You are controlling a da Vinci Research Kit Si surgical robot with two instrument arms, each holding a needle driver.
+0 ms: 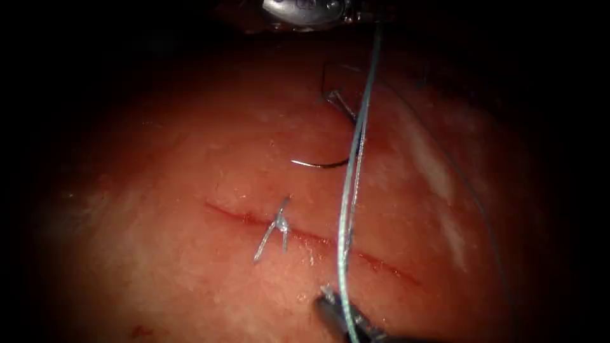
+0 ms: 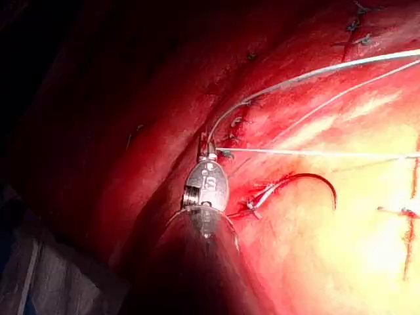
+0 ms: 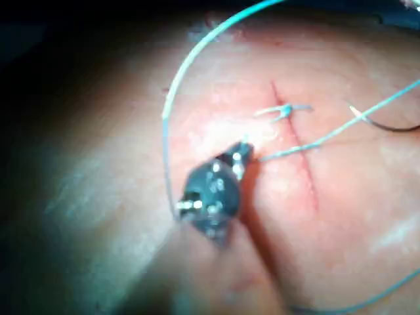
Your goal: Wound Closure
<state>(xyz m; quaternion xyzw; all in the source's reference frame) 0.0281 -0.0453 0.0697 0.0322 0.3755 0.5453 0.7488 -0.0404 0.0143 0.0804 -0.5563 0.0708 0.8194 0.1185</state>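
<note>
Right tool (image 1: pixel 330 298): it comes in at the near edge of the endoscope view, on the near side of the cut and a little right of the finished stitch. Its jaws are closed on the thread; in the right wrist view (image 3: pixel 241 152) the strand leaves straight from the closed tips.
Left tool (image 1: pixel 305 11): it sits at the far edge of the endoscope view, beyond the cut. In the left wrist view (image 2: pixel 207 147) its jaws are pinched on the thread, which rises away from the tips in a curve.
Thread (image 1: pixel 356 152): it runs taut between the two tools, crossing the cut right of the knot. A second, thinner strand sweeps wide to the right over the tissue.
Needle (image 1: pixel 321 164): it lies free on the tissue, on the far side of the cut, just left of the taut thread. Neither tool holds it, and it is not in the tissue.
Knot (image 1: pixel 278 223): a tied stitch with short cut ends sits on the cut.
Cut (image 1: pixel 381 263): a thin red line slanting across the tissue (image 1: pixel 190 279).
</note>
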